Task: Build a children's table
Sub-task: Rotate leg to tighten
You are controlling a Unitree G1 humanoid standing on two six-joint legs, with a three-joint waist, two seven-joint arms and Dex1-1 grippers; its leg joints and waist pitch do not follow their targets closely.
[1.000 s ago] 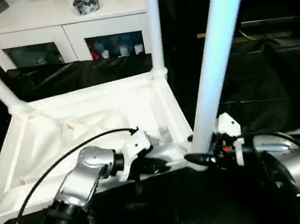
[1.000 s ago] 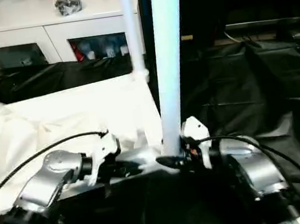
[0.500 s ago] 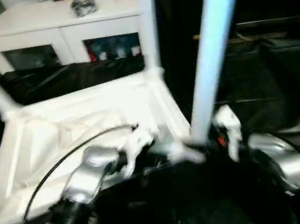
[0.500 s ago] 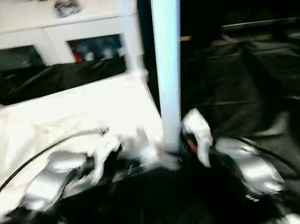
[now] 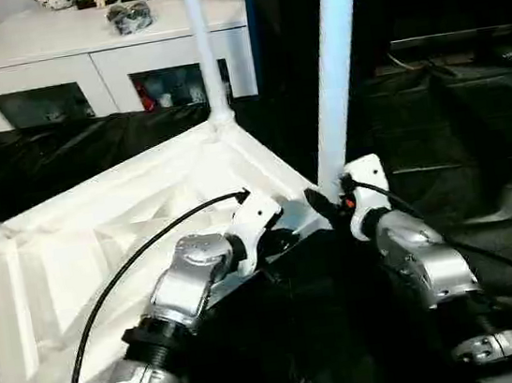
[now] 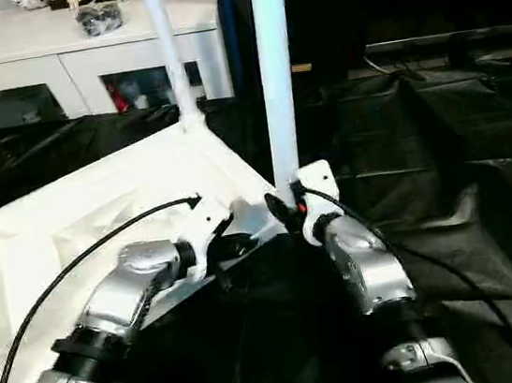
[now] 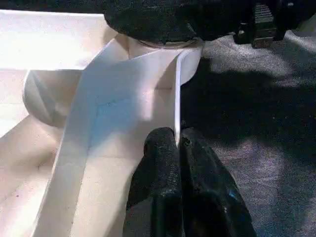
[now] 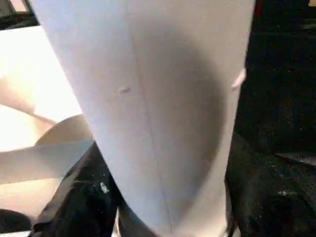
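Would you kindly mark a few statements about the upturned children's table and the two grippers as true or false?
1. The tabletop lies with its ribbed underside up. True.
2. The left gripper has its jaws shut on the tabletop's thin side wall. True.
3. The right gripper is clamped on the far leg. False: it is at the foot of the near leg, jaws around it.
4. Both of these legs lie flat on the black cloth. False: they stand upright in corner sockets.
5. A white cabinet with glass doors stands behind the table. True.
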